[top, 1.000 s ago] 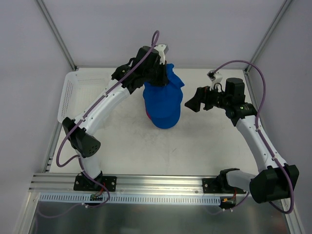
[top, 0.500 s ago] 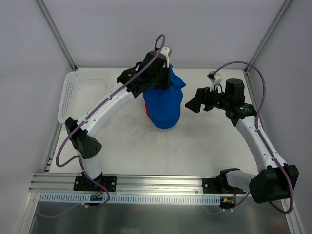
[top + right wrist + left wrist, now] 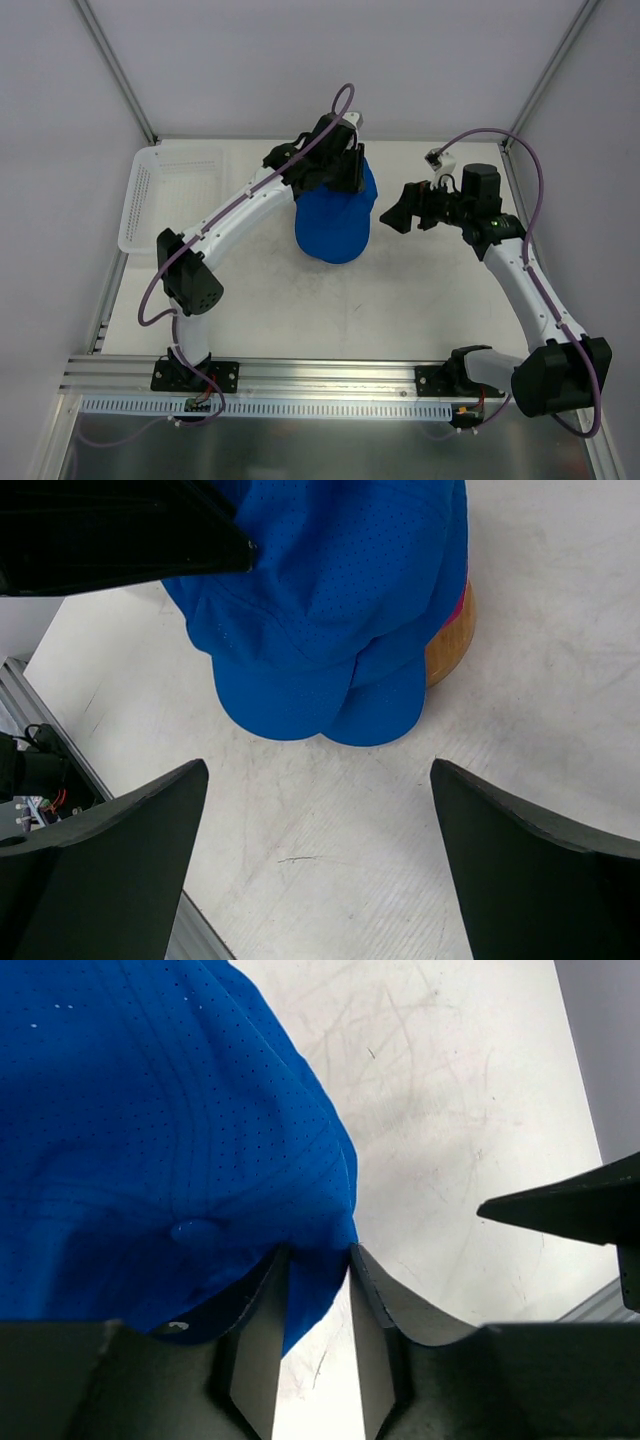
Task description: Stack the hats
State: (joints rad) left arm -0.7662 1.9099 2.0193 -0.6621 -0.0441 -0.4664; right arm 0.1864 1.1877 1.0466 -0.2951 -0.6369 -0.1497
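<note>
- Top external view: the blue cap (image 3: 335,225) tops the stack, mid-table toward the far edge.
- The left gripper (image 3: 345,170) sits at the cap's far rim. The left wrist view shows its jaws slightly parted with fabric slack between them, so I judge this the release.
- Next: lift straight clear without snagging that rim.
- The right gripper (image 3: 398,208) hovers just to the right — wide open, empty.
- Only the right wrist view shows the wooden disc (image 3: 452,640) and a pink cap (image 3: 462,598) underneath — unseen from above.

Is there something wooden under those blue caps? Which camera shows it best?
The right wrist view: a curved tan edge of the wooden disc peeks out beneath the blue caps. From overhead the caps hide it completely, and the left wrist view shows only blue fabric and bare table.
</note>
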